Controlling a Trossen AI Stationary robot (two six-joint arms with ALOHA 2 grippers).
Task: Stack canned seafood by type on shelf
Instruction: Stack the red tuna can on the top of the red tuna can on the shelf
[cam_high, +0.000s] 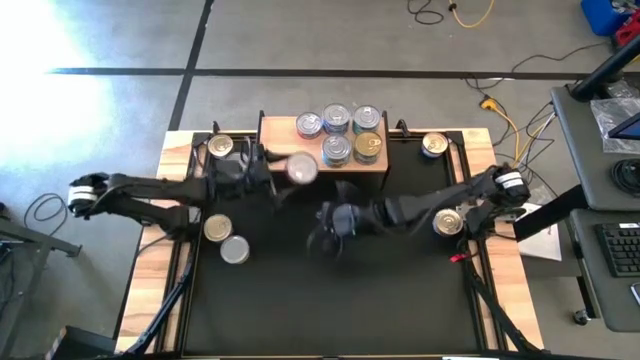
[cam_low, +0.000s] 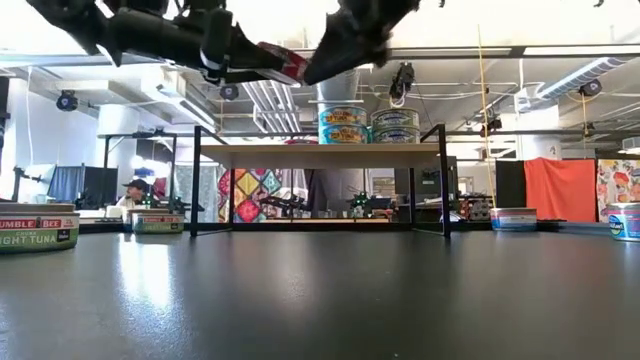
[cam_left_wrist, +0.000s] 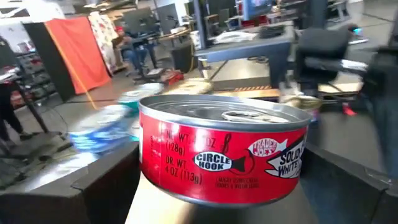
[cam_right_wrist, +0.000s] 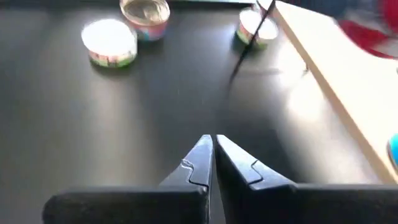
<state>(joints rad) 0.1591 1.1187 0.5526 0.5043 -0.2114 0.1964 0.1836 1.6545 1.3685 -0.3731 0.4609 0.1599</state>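
Left gripper (cam_high: 275, 170) clamps red tin (cam_left_wrist: 221, 152) in air, just off shelf (cam_high: 275, 130) front edge. Tin rigid, smooth, slippery (grip round wall). Right gripper (cam_right_wrist: 211, 163) closed, empty, near shelf front.

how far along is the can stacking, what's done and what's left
Done: at least seven round tins sit on the light-wood shelf. In hand: the left gripper holds a red-labelled silver-lidded tin beside the shelf. Left: six loose tins on the black table; the right gripper, fingers shut, is empty.

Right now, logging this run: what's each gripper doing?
Left gripper: closed on a red can, beside the shelf.
Right gripper: closed, empty, above the table.
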